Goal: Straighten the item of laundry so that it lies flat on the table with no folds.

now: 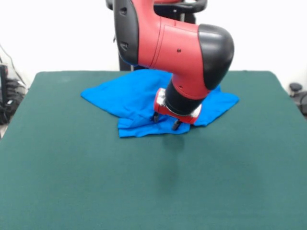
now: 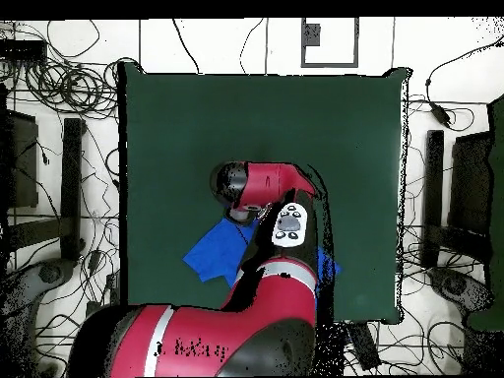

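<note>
The bright blue T-shirt (image 1: 129, 98) lies crumpled on the far half of the dark green table (image 1: 96, 182), with folds along its near edge. My gripper (image 1: 166, 122) points down over the shirt's near edge, with its two dark fingers apart and nothing between them. Whether the tips touch the cloth I cannot tell. In the overhead view the arm covers most of the shirt (image 2: 219, 251), and the gripper itself is hidden under the wrist. Blue cloth shows to the left of the arm, and a small bit shows to its right.
The red and black arm (image 1: 182, 48) comes down from the pedestal at the far side and hides the shirt's middle. Cables and dark stands (image 2: 59, 197) lie on the floor around the table (image 2: 295, 118).
</note>
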Controlling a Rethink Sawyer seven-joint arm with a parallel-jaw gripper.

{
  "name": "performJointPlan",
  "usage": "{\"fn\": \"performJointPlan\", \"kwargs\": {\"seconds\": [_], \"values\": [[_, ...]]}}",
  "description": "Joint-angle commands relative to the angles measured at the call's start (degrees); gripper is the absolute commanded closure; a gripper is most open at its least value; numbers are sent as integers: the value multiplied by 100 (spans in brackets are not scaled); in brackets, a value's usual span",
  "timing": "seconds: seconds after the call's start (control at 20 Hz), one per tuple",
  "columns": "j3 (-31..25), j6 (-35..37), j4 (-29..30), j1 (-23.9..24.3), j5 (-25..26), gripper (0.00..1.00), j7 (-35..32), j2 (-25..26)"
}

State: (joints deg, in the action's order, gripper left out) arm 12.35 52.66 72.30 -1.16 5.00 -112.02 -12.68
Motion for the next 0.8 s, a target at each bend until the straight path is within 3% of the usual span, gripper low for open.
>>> {"fn": "performJointPlan", "kwargs": {"seconds": [0.05, 0.8], "values": [[-762, 310, -319, -101, 78, 0, 64, 343], [-770, 1052, -712, -125, 94, 0, 224, 327]]}}
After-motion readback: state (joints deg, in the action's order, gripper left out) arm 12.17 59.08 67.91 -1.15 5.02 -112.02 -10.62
